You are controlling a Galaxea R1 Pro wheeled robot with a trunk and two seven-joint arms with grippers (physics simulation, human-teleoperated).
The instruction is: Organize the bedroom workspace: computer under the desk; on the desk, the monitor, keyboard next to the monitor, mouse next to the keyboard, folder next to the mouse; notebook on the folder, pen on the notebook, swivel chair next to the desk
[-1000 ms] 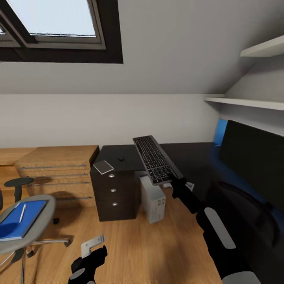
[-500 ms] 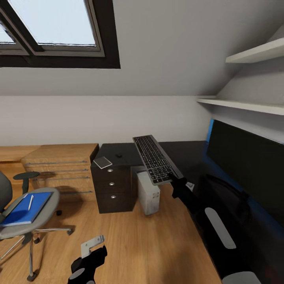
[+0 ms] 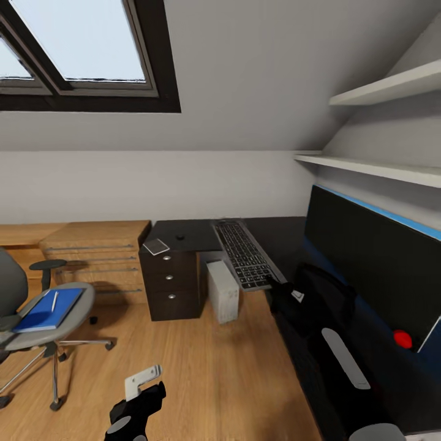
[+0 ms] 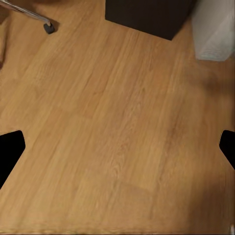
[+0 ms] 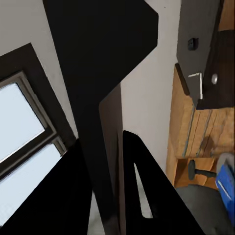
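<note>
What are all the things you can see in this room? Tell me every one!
Keyboard: one, black keys, held over the desk edge.
Monitor: one, black, on the desk at right.
Desk: one, black, with three drawers.
Notebook: one, grey, on the desk corner.
Mouse: one, dark, on the desk.
Computer: one, white, under the desk.
Swivel chair: one, grey, at left.
Folder: one, blue, on the chair.
Pen: one, white, on the folder.
Drawer chest: one, light wood, beside the desk.
Right gripper: black, gripping the keyboard.
Left gripper: open, over the floor.
</note>
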